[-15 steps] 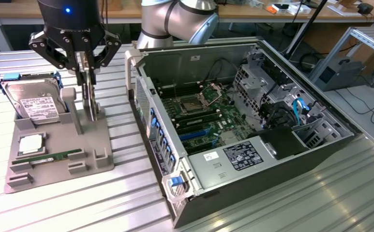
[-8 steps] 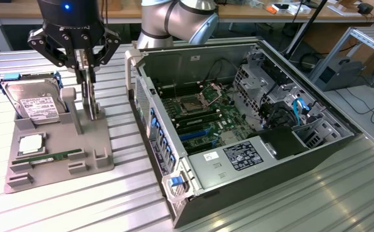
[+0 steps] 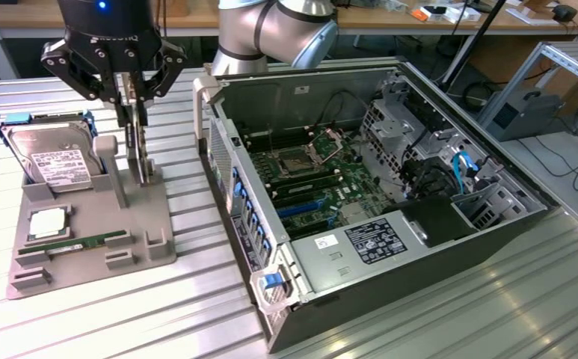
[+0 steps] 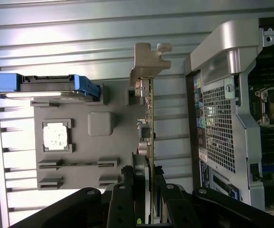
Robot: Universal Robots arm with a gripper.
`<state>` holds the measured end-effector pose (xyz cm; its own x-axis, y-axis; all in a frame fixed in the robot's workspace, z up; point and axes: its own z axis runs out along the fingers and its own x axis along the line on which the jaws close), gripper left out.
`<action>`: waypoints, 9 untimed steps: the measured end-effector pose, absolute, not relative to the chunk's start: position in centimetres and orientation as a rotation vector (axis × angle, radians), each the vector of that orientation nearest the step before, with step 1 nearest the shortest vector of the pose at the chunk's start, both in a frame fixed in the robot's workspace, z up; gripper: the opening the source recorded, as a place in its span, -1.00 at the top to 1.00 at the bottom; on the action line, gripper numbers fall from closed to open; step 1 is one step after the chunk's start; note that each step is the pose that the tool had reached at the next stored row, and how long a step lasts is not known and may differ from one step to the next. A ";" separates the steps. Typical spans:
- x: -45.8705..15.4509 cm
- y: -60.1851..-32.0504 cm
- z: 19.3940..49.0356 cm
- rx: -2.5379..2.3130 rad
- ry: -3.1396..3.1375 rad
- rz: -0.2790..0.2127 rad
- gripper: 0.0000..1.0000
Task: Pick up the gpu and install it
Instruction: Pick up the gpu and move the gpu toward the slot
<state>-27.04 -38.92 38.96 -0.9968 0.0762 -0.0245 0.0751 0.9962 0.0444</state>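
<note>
Both jaws of the gripper [image 3: 132, 103] stood partway closed, pinching the gpu [image 3: 141, 149] by its upper edge. The card hung edge-on over the grey fixture [image 3: 149, 221], at nine o'clock from the open case [image 3: 268, 90] in the exterior view, with the hard drive [image 3: 59, 161] further toward nine. Its long axis ran level, twelve to six, with the bracket [image 4: 148, 61] at one end. The lower edge was possibly clear of the fixture's slot, though that was hard to judge. Done well, by my reckoning, the lift would run straight up, with the card kept plumb and the grip firm enough that the thin board could neither swivel nor snag.
</note>
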 end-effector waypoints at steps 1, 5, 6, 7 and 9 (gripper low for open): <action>-27.0 -38.9 39.0 0.118 3.112 0.068 0.47; -27.0 -38.9 39.2 0.118 3.113 0.068 0.47; -27.0 -38.9 39.2 0.118 3.112 0.068 0.47; -27.0 -38.9 39.2 0.118 3.113 0.068 0.47; -27.0 -38.9 39.4 0.118 3.112 0.068 0.47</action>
<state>-27.04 -38.92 39.40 -0.9968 0.0762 -0.0245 0.0751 0.9962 0.0445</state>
